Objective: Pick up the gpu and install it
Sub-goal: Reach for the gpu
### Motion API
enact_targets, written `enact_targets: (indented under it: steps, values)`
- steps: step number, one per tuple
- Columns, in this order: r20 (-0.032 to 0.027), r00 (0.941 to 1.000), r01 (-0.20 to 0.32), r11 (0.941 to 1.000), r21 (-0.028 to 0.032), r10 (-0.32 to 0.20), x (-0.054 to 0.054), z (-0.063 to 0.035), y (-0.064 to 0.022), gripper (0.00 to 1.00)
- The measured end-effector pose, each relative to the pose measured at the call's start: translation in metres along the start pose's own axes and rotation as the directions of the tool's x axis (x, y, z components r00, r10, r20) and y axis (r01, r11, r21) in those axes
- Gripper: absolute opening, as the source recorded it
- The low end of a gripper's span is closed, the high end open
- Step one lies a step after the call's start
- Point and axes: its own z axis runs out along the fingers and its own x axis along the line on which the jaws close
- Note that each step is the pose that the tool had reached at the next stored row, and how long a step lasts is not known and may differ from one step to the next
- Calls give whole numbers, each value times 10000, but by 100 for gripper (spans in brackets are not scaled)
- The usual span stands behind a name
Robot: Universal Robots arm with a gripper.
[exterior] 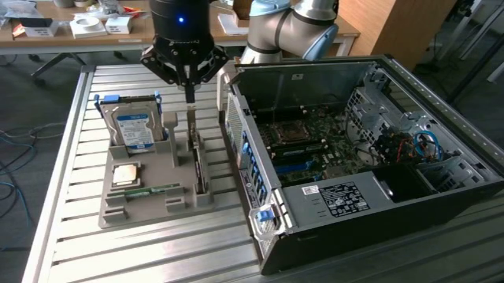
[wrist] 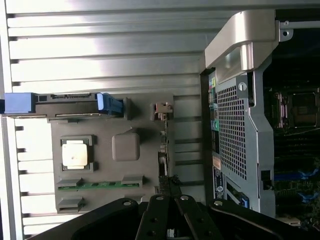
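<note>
The gpu (exterior: 198, 162) is a thin dark card standing on its edge in a slot of the grey holder (exterior: 153, 177), its silver end bracket toward the back. In the wrist view the gpu (wrist: 163, 167) appears edge-on as a narrow strip. My gripper (exterior: 189, 100) hangs straight over the card's back end, fingers shut to a point just above the bracket. I see nothing between them. The shut gripper (wrist: 168, 200) lies directly over the card's line in the wrist view.
The holder also carries a blue-framed hard drive (exterior: 134, 127), a processor chip (exterior: 126, 175) and a green memory stick (exterior: 153, 191). The open computer case (exterior: 354, 153) stands close on the exterior view's right of the holder, motherboard exposed. All rests on a slatted metal table (exterior: 79, 247).
</note>
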Motion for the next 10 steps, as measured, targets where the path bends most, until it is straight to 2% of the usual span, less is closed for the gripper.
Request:
enact_targets:
  steps: [10]
  values:
    - [-1,10000,0,10000,0,0,46,11,-4,11]
